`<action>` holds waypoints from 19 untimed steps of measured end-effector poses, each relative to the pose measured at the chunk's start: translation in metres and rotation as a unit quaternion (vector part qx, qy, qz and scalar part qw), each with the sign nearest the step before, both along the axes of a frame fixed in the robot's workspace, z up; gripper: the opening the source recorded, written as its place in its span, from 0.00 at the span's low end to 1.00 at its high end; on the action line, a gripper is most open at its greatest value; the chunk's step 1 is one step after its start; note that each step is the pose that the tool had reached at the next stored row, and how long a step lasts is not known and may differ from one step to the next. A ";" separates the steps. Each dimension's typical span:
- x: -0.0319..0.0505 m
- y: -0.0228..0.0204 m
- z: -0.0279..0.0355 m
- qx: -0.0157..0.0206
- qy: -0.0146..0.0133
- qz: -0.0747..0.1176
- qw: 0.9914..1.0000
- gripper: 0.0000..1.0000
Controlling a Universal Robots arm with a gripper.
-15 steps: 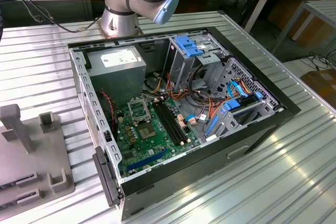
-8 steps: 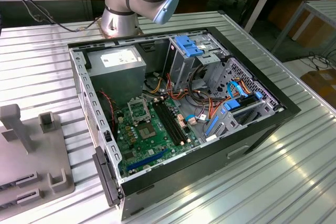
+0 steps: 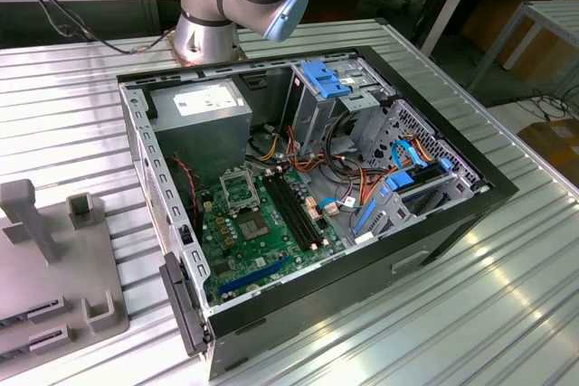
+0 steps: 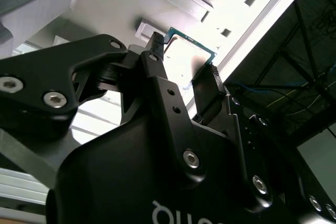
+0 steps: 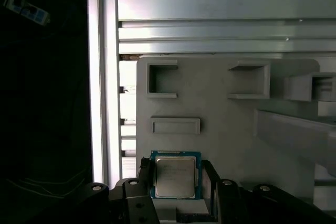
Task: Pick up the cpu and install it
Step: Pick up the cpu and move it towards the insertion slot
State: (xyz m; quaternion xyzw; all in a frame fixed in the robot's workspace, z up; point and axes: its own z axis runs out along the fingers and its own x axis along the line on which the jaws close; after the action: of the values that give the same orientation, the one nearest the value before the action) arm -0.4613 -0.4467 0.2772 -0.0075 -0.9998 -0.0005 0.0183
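Where it hangs over the grey tray point(image 5: 220, 124), the gripper point(image 4: 184, 59) clamps the cpu point(image 5: 175, 177) by opposite edges

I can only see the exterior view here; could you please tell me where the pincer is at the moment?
Observer: In both wrist views the pincer is right at the cpu, over the grey holder plate.
Operator: Thank you. Which way up is the cpu?
Observer: Its silver-grey metal top faces the camera in the first wrist view, with a green border around it.
Operator: What is near it on the plate?
Observer: A shallow raised rectangular frame stands just beyond the cpu, apart from it.
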 end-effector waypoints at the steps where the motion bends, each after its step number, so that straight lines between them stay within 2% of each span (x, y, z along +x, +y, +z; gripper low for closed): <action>1: 0.0000 0.0000 0.0004 0.000 0.000 0.000 1.000 0.47; 11: 0.0000 0.0000 0.0048 0.000 0.000 0.000 1.000 0.47; 19: 0.0000 0.0000 0.0055 0.000 0.000 0.000 1.000 0.47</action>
State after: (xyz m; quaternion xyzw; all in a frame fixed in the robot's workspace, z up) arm -0.4613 -0.4467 0.2827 -0.0075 -0.9998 -0.0005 0.0184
